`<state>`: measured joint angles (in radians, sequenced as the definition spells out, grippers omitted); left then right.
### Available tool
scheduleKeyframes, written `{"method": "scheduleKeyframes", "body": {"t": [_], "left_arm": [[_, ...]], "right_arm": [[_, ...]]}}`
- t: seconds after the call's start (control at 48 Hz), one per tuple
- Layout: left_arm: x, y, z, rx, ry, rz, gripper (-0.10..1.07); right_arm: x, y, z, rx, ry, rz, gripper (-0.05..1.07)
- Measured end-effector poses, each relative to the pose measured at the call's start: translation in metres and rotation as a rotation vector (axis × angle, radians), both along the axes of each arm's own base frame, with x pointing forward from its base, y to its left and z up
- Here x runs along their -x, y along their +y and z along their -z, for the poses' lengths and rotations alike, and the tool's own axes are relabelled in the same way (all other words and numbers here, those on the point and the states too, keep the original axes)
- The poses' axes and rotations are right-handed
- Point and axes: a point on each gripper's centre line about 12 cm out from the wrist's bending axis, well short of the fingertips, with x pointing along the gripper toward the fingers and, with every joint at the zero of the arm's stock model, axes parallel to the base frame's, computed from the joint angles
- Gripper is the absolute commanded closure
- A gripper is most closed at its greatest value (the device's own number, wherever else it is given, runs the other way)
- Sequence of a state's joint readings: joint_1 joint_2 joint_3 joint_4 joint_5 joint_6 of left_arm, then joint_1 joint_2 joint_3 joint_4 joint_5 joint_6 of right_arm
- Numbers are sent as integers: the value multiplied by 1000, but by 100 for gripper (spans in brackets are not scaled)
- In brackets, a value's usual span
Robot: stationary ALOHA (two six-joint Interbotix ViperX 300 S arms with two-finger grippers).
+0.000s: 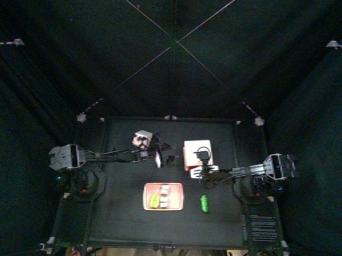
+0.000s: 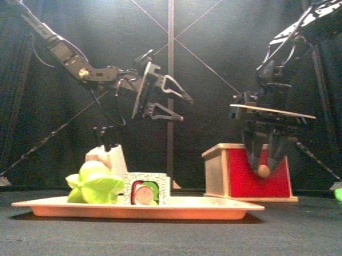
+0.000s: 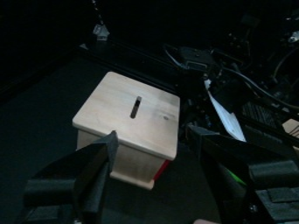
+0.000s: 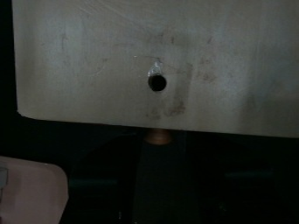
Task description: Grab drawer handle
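The drawer (image 1: pixel 198 150) is a pale square box right of the table's middle. In the front view its front face (image 2: pixel 230 176) is red, with the small drawer handle (image 2: pixel 263 170) at its middle. My right gripper (image 2: pixel 263 152) hangs right at this face, its fingers down around the handle. In the right wrist view the drawer's top (image 4: pixel 93 61) fills the picture and the handle (image 4: pixel 158 137) pokes out just past its edge. My left gripper (image 2: pixel 167 95) is open and empty, raised above the table left of the drawer (image 3: pixel 128 109).
A flat pink tray (image 2: pixel 201 207) with a green item and sushi pieces lies at the table's front (image 1: pixel 162 196). A small grey box (image 2: pixel 107 160) stands behind it on the left. A loose green item (image 1: pixel 205 206) lies right of the tray.
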<state>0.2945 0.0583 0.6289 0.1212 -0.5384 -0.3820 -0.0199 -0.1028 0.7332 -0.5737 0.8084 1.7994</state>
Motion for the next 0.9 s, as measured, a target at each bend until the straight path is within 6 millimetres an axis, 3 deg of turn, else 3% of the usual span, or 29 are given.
{"method": "scheduleKeyframes", "body": {"t": [0.167,0.542,0.667,0.896], "left_arm": [[-18,10,12,4,13,-9,23],[-35,25,25,30,18,-44,67],[-40,28,31,35,26,-49,73],[-48,32,41,40,43,-53,73]], "right_arm": [[0,0,2,-1,6,2,28],[0,-1,2,0,8,2,28],[0,-1,4,0,14,5,28],[0,-1,7,-2,21,3,28]]}}
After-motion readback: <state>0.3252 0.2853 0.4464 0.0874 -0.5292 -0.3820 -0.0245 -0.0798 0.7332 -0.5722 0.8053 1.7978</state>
